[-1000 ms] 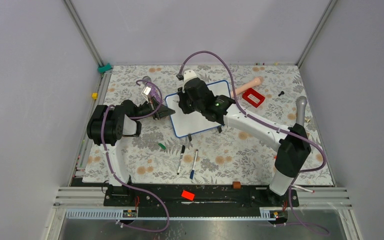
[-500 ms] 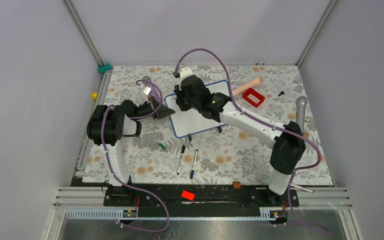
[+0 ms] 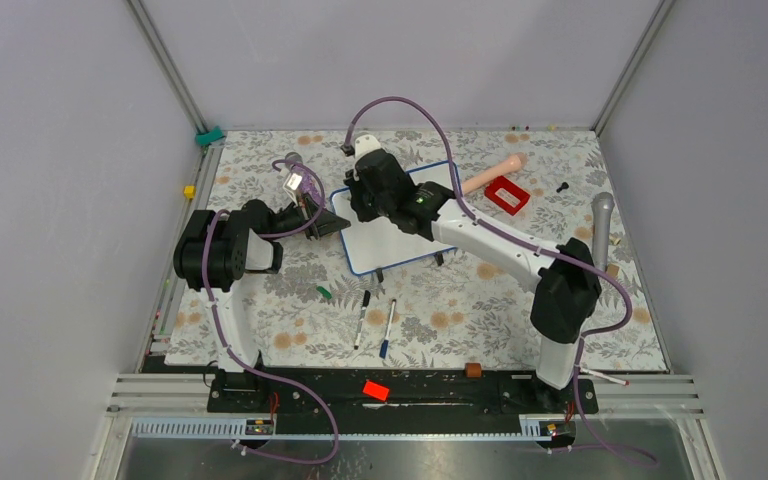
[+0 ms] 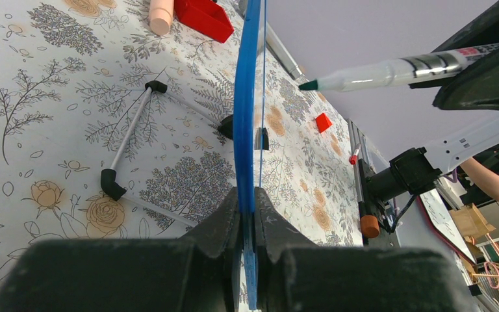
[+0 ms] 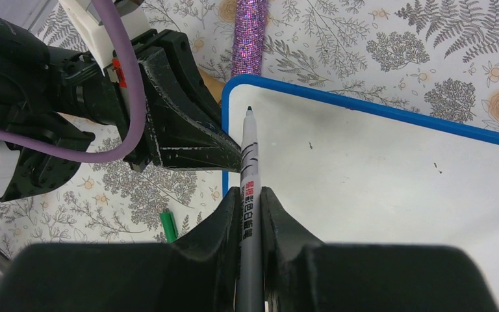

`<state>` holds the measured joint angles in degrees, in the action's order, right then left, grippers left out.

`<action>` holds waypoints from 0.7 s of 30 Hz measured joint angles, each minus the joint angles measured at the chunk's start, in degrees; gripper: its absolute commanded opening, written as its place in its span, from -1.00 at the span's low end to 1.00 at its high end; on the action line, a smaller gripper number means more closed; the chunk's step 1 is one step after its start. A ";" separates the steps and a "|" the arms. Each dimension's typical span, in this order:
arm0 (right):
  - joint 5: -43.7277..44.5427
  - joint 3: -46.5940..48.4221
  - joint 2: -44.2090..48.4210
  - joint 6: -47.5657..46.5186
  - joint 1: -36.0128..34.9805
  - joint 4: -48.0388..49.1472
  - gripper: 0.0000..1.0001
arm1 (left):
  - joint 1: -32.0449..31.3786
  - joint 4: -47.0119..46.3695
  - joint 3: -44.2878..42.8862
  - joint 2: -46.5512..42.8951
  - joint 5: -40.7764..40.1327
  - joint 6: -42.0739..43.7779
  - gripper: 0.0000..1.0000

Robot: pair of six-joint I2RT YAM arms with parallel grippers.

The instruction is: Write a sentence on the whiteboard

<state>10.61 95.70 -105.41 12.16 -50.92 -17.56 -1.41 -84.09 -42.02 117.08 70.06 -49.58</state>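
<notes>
The whiteboard stands tilted on its black feet in the middle of the mat. Its white face shows only tiny specks; no sentence is in view on it. My left gripper is shut on the board's blue rim at its left edge, and in the top view it sits there too. My right gripper is shut on a white marker with a dark green tip. It hovers over the board's upper left corner. In the left wrist view the marker has its tip a short gap off the board.
Two capped markers and a green cap lie in front of the board. A red box and a peach cylinder sit behind it on the right. A glittery purple cylinder lies past the board's corner.
My right arm has carried the marker slightly leftward near the board's upper left corner. The left gripper and the board have stayed put.
</notes>
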 measured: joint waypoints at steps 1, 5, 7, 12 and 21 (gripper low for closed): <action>0.04 0.04 -0.11 0.00 0.00 -0.15 -1.00 | 0.00 0.00 0.00 0.00 0.00 0.00 -1.00; 0.33 0.26 -0.66 0.00 0.00 -0.24 -1.00 | 0.00 0.00 -0.02 0.00 0.00 0.00 -1.00; 0.37 0.46 -0.87 0.00 0.00 -0.44 -1.00 | 0.00 0.00 -0.02 0.00 0.00 0.02 -1.00; 0.48 0.98 -1.51 0.00 0.00 -0.59 -1.00 | 0.00 0.00 -0.02 -0.02 0.00 0.02 -1.00; 1.53 1.27 -2.36 0.00 0.00 -0.61 -1.00 | -0.04 0.00 -0.02 -0.02 0.00 0.02 -1.00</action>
<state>12.14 96.97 -107.77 12.16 -50.92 -18.17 -1.45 -84.09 -42.04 117.05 70.06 -49.56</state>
